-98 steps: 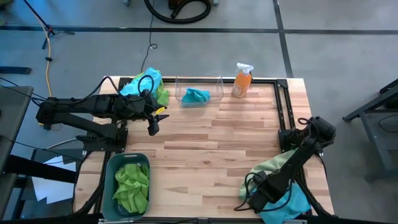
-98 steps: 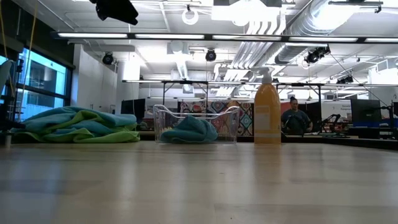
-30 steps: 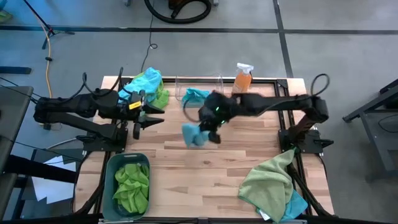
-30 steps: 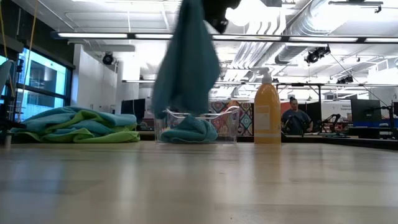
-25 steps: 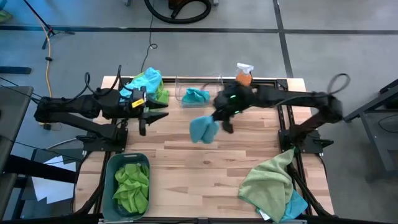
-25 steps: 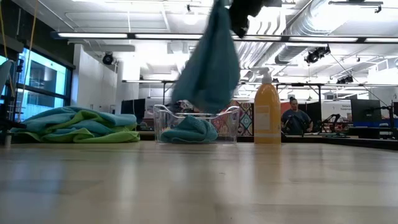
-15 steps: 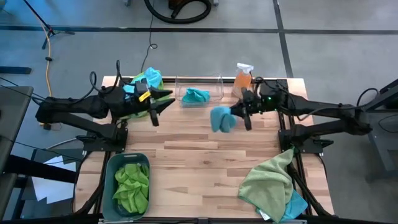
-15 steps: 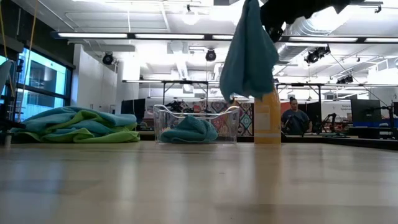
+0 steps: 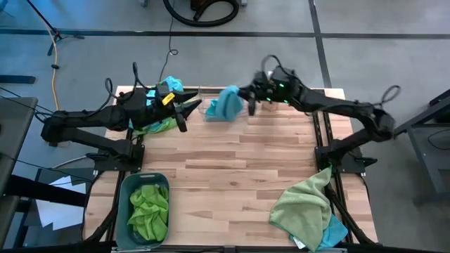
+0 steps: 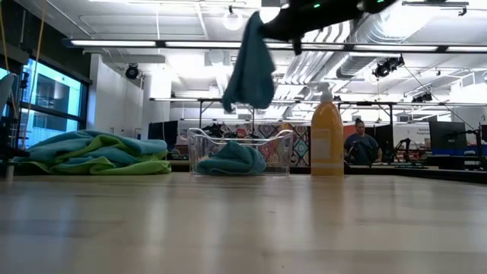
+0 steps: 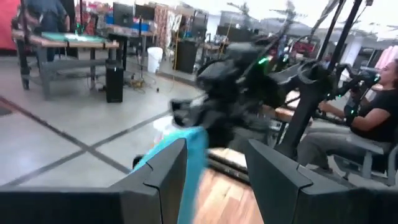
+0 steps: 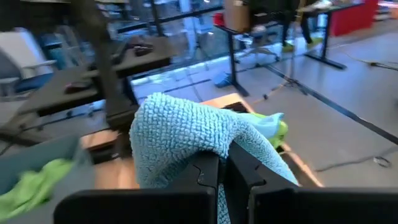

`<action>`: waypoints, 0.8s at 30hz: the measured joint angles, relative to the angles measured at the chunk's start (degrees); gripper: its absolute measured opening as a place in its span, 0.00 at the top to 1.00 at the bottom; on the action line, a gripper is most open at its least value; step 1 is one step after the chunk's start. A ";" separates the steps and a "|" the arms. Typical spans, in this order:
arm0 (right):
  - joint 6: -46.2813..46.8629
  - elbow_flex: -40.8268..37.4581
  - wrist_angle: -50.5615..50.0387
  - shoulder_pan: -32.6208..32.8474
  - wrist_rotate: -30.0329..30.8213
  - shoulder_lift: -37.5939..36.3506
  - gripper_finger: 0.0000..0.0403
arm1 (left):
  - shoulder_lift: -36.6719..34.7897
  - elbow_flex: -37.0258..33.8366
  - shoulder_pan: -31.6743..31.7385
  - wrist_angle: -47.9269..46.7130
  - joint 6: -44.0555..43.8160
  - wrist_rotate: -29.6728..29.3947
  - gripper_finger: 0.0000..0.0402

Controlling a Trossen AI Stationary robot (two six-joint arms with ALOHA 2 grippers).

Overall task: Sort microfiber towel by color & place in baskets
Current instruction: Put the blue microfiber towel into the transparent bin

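Note:
A turquoise microfiber towel [image 9: 228, 103] hangs in the air over the clear basket [image 9: 245, 98] at the table's far edge, and my right gripper [image 9: 243, 97] is shut on it. In the low view the towel [image 10: 251, 68] dangles above that basket [image 10: 240, 152], where another turquoise towel [image 10: 232, 160] lies. My left gripper [image 9: 188, 112] stands open and level just left of the clear basket, with nothing between its fingers [image 11: 168, 174]. The teal-grey basket [image 9: 125, 190] at the near left holds green towels [image 9: 149, 211]. My right gripper pinches a bunched fold of the turquoise towel [image 12: 205, 146] between its two shut fingers. The fingers come nearly level from the table's right side. The towel drapes over the fingertips and hangs slack below them [image 10: 249, 84], clear of the basket and the table.
A heap of turquoise and green towels [image 9: 166, 105] lies at the far left corner, partly under my left arm. More towels, green on turquoise [image 9: 309, 211], lie at the near right corner. An orange spray bottle [image 10: 327, 141] stands right of the clear basket.
My right gripper has carried the turquoise towel from over the table's middle toward the right, then to the far edge over the clear basket, tipping from downward to nearly level; the towel swings below it. My left gripper has moved toward the clear basket and tipped up to level.

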 joint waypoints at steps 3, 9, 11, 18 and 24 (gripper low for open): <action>1.09 5.81 -1.15 -0.75 3.81 5.92 1.00 | -0.99 -0.02 0.00 -0.16 2.03 0.07 0.62; 4.48 15.51 -12.94 -1.89 13.48 16.38 1.00 | -3.19 0.00 0.00 0.11 2.77 0.12 0.62; 6.76 17.89 -17.41 -2.03 13.80 19.19 1.00 | -4.04 0.00 0.00 -0.47 2.83 0.84 0.62; 20.18 22.75 -25.91 -2.36 15.06 28.09 1.00 | -7.25 0.00 -0.04 -1.02 7.34 1.73 0.62; 26.16 34.10 -36.31 -3.48 14.84 35.01 1.00 | -9.93 0.00 -0.02 -1.14 8.05 3.50 0.62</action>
